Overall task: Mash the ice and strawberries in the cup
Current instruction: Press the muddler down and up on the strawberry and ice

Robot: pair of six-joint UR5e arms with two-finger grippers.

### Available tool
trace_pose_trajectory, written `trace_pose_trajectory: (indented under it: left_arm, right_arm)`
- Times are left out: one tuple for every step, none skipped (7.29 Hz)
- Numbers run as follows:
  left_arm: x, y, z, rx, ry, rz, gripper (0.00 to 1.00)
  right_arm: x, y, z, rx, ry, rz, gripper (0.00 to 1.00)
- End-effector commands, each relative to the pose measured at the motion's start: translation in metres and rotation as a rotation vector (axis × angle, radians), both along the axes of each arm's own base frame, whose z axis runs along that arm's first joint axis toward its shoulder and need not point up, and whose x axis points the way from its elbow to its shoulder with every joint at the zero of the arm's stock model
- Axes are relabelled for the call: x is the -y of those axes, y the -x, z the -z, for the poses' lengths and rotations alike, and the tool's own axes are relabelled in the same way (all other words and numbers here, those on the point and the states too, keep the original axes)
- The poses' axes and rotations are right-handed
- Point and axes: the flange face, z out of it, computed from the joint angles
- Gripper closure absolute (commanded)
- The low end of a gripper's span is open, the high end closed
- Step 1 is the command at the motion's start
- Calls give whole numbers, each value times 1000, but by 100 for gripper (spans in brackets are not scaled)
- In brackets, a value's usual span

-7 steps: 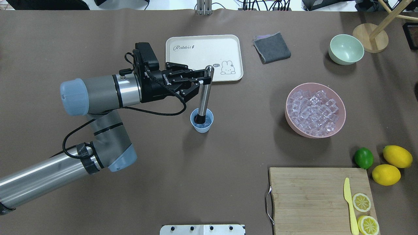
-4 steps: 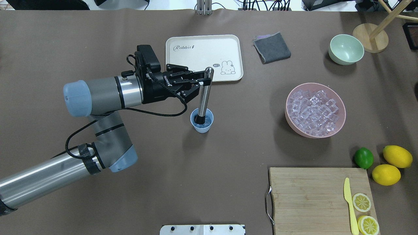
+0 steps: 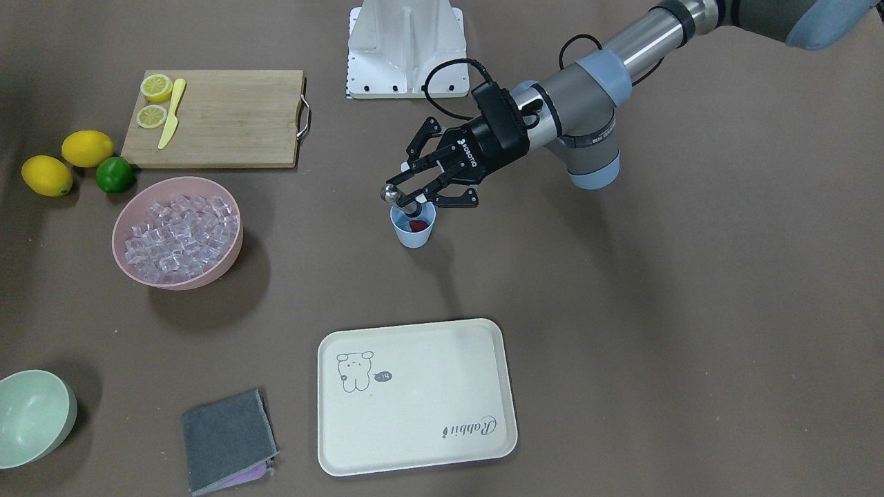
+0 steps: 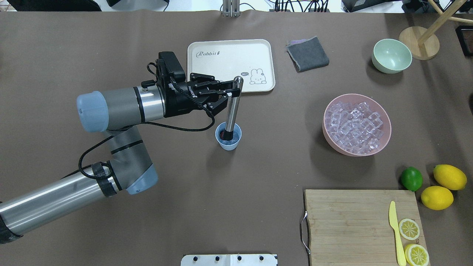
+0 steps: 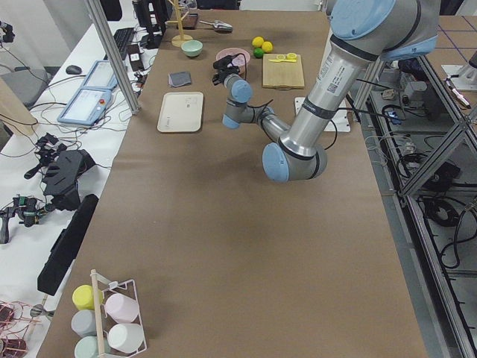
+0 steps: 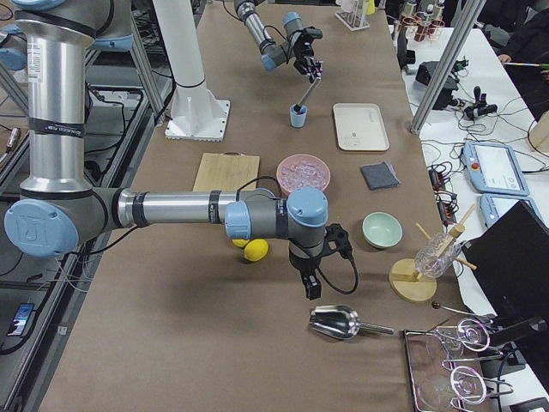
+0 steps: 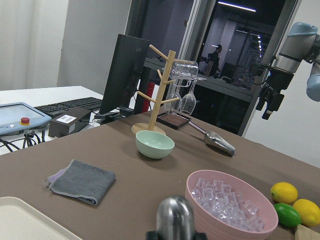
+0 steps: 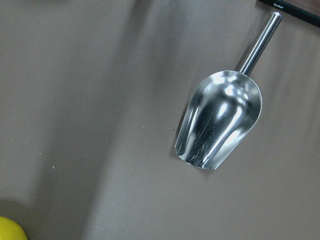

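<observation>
Our left gripper [image 4: 232,90] is clamped on the top of a steel muddler [image 4: 231,111]. The muddler leans a little, and its black foot is down inside the cup [image 4: 230,145]. The strawberry [image 3: 418,226] lies in the cup beside that foot; we cannot tell whether any ice is in there with it. Further right, well apart, the ice [image 4: 354,127] is heaped in a pink bowl [image 4: 324,123]. Far right, our right gripper [image 6: 310,290] hangs over the table near a scoop [image 8: 220,125]. Its jaws stand wide open.
</observation>
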Motion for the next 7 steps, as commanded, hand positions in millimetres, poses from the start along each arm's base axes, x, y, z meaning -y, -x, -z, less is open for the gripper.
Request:
trace_pose_trajectory:
  left_arm:
    - [1, -2, -1, -6, -1, 1, 100]
    - [2, -10, -14, 5, 4, -4, 100]
    - [2, -12, -19, 5, 4, -6, 100]
    - [3, -15, -21, 10, 8, -6, 100]
    - [2, -16, -22, 8, 14, 2, 100]
    - [3, -15, -20, 5, 13, 3, 100]
    - [5, -11, -15, -6, 11, 11, 100]
  right_arm:
    - [0, 0, -1, 0, 2, -1, 1]
    - [0, 0, -1, 0, 1, 0, 1]
    - [0, 0, -1, 0, 4, -1, 1]
    - [0, 0, -1, 0, 1, 0, 1]
    - [0, 0, -1, -1, 1, 0, 1]
    - [0, 0, -1, -1, 1, 0, 1]
    - [0, 0, -2, -1, 3, 0, 1]
